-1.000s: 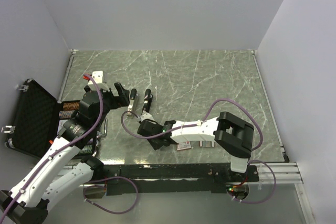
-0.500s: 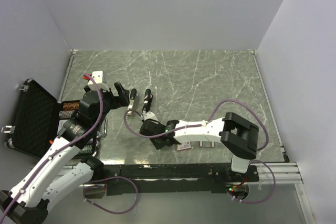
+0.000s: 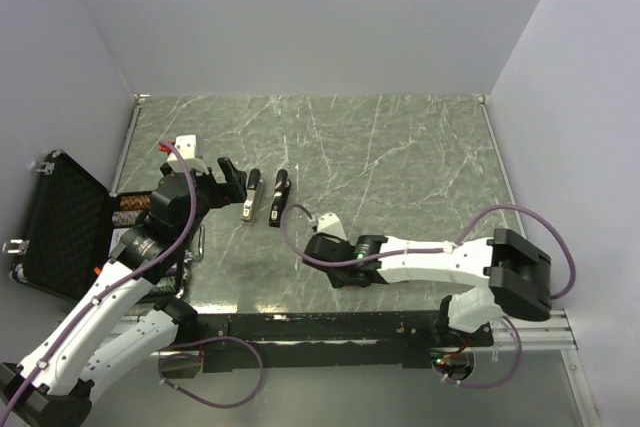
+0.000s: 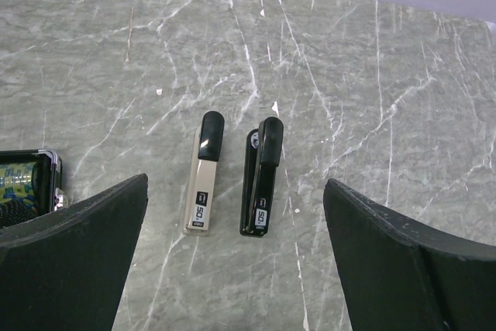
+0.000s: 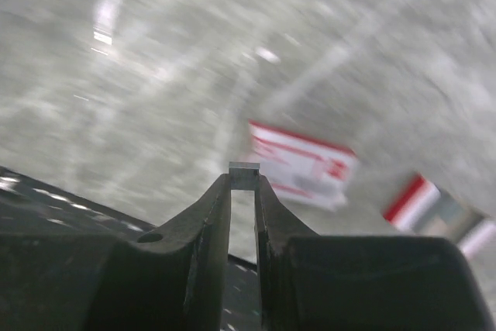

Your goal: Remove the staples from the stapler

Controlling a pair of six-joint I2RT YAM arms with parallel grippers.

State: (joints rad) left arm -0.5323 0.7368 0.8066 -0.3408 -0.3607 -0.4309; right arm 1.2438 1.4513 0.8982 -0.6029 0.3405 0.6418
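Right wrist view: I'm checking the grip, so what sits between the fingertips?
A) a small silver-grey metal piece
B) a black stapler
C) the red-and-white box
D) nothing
A: the staples, a small silver-grey piece, sit pinched at the tips of the right gripper; the red-and-white box lies beyond.

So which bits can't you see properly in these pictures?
staples: right wrist view, only one end shows; the right gripper pinching them hides the rest.
red-and-white box: right wrist view, blurred, print unreadable.
beige stapler and black stapler: left wrist view, their tops cover the insides.
case: left wrist view, cut off by the left edge.
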